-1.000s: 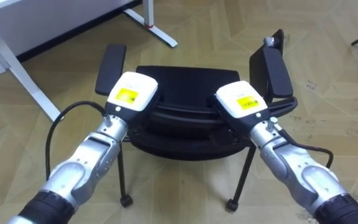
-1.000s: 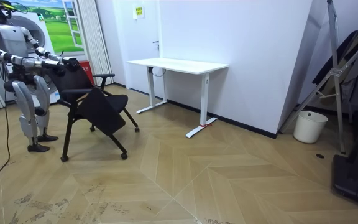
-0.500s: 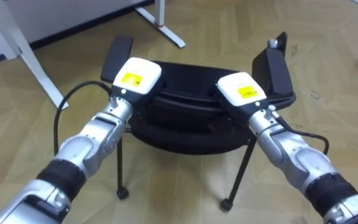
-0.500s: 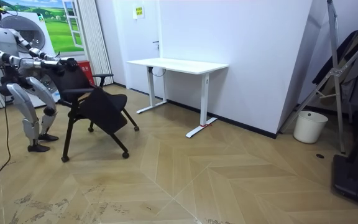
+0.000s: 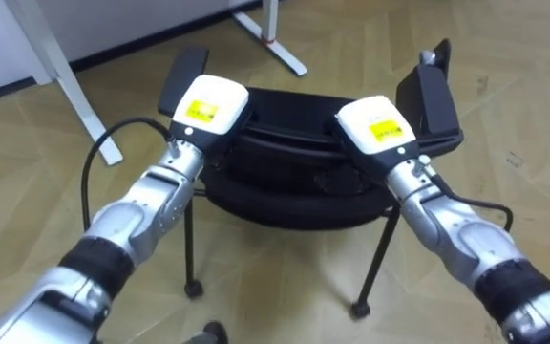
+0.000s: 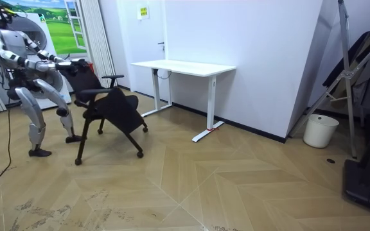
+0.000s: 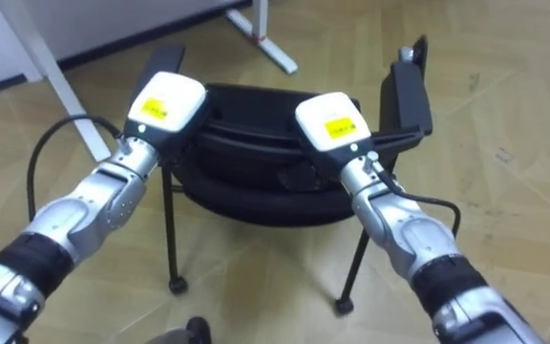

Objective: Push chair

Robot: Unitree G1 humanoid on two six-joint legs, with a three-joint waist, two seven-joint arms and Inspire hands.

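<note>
A black office chair (image 5: 289,119) on castors stands right in front of me, its backrest toward me and an armrest (image 5: 183,76) on either side. My left hand (image 5: 208,107) rests on the left part of the backrest's top edge. On the right part lies my right hand (image 5: 375,124), just inside the right armrest (image 5: 430,96). In the room view I stand at the left, mid-stride, both arms stretched out to the chair (image 6: 113,109).
A white desk (image 6: 184,66) stands against the wall beyond the chair; its leg (image 5: 65,86) and foot (image 5: 280,43) show at the top of the eye view. A white bin (image 6: 320,130) sits far right. Bare parquet floor lies around the chair.
The chair has rolled toward the room view's right, closer to the desk. I have stepped after it, both hands staying on the backrest.
</note>
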